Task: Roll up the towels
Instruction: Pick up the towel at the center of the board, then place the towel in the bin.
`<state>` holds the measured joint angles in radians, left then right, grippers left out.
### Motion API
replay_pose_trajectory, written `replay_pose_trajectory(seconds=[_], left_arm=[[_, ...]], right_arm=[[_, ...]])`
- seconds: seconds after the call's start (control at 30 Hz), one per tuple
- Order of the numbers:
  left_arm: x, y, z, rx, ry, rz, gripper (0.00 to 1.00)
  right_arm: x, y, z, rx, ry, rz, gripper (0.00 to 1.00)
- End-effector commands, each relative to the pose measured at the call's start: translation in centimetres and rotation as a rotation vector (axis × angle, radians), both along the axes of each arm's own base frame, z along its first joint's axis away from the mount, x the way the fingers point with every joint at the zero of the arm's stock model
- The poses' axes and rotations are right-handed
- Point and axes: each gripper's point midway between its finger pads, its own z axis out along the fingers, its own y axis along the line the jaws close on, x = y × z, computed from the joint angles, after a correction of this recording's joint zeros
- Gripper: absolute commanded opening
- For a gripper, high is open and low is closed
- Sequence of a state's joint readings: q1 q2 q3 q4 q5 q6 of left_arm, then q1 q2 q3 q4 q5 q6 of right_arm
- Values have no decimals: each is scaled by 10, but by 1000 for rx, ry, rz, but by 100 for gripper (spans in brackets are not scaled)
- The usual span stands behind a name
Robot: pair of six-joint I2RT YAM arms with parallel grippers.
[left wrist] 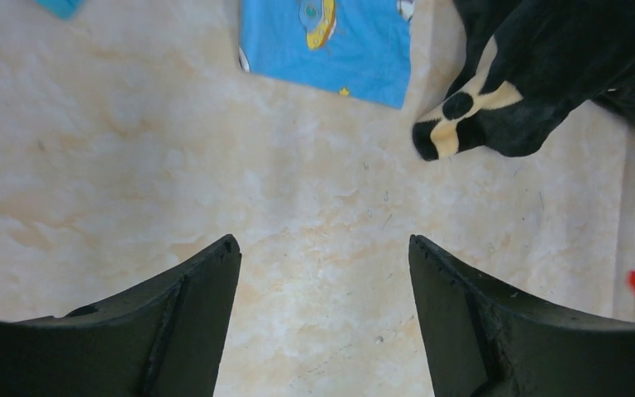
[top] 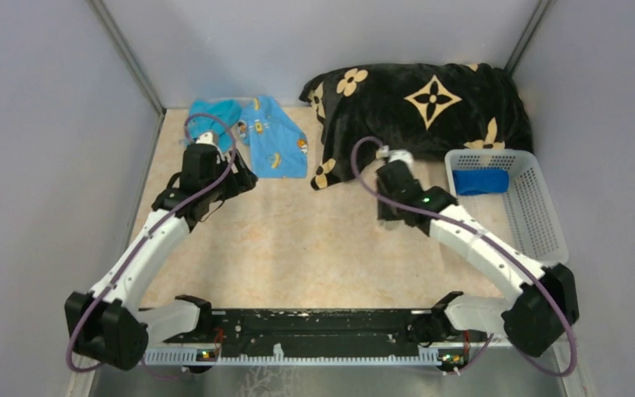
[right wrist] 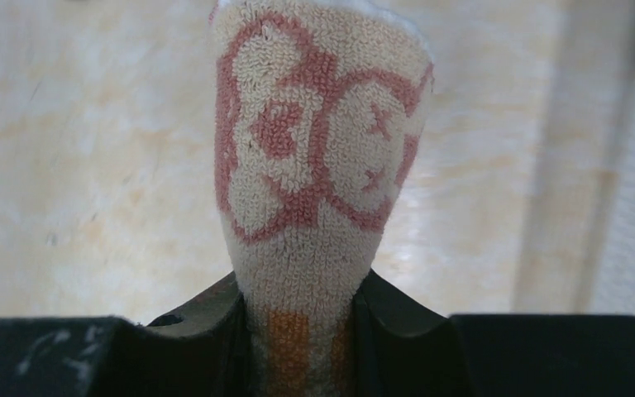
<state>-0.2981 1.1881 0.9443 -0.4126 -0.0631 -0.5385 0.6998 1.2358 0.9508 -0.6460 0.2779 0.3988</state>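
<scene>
Three grey walls [top: 41, 124] close in a beige marbled table [top: 298, 240]. From above, a turquoise towel [top: 213, 112] and a light blue towel [top: 279, 136] with cartoon prints lie just beside each other at the far left, next to a big black flowered blanket [top: 430, 103]. A white basket [top: 541, 223] at the right holds a dark blue towel [top: 479, 181] at its far end.

In the left wrist view, the left gripper [left wrist: 322, 244] has its fingers spread wide above bare table. The light blue towel and a blanket corner lie beyond it.

In the right wrist view, the right gripper [right wrist: 302, 302] is clamped on a cream terry towel [right wrist: 314, 141]. It has red markings, possibly lettering, and orange near the fingers, with blurred table behind.
</scene>
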Motion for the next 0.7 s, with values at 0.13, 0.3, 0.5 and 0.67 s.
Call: replay_pose_trajectory(seconds=[0.13, 0.3, 0.5, 0.67], left_arm=[[-6, 40, 43, 236, -170, -5, 82], [-9, 38, 31, 247, -157, -36, 82], [-11, 36, 27, 241, -153, -51, 82], [-10, 35, 22, 241, -140, -53, 82]], right_arm=[[24, -155, 60, 33, -151, -618, 19], [25, -223, 54, 50, -200, -876, 18], [34, -285, 29, 137, -193, -1139, 18], [36, -305, -10, 146, -146, -1351, 16]])
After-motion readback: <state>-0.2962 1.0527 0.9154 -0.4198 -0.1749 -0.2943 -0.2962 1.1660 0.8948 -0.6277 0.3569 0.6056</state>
